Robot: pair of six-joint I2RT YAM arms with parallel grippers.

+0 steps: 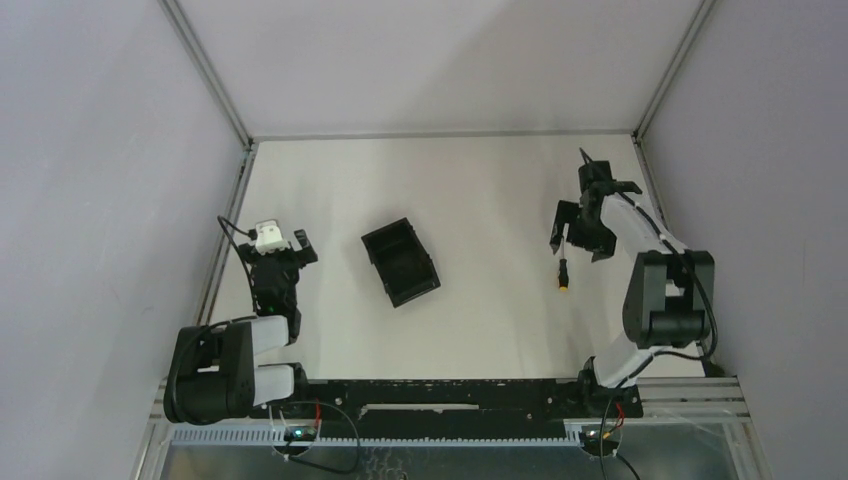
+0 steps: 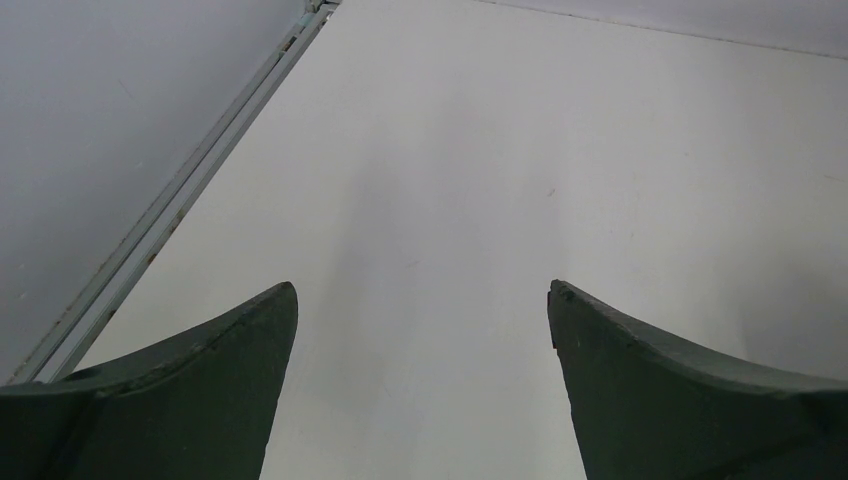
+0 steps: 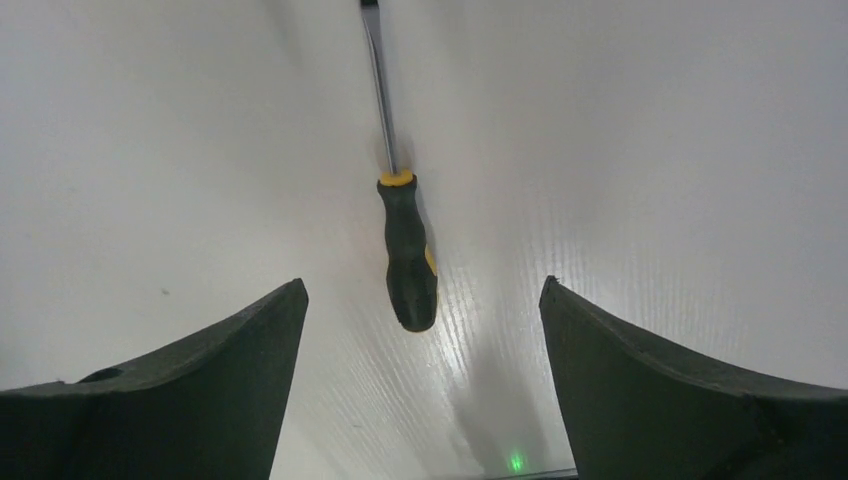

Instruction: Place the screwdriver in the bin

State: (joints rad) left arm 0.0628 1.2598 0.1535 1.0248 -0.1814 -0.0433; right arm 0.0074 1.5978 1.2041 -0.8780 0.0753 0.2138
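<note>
— Screwdriver (image 1: 565, 270) from overhead: where does it lie?
— Right of centre on the white tabletop (image 1: 480, 200), its yellow mark toward the bottom of the frame, just below the right claw (image 1: 580, 238). The bin (image 1: 400, 262) sits near the middle, turned at an angle, well apart from the tool to its right. The left claw (image 1: 277, 248) is at the left side, well apart from both.
— And the left wrist view?
— The left claw (image 2: 422, 285) stands spread wide, tabletop (image 2: 430, 150) showing between its fingers.
— The right wrist view?
— The right claw (image 3: 422, 285) is spread wide too, gripping nothing. The screwdriver (image 3: 407, 260) runs up the middle of the frame, shaft toward the top edge. The butt of its handle sits between the two fingers (image 3: 200, 390), touching neither.
</note>
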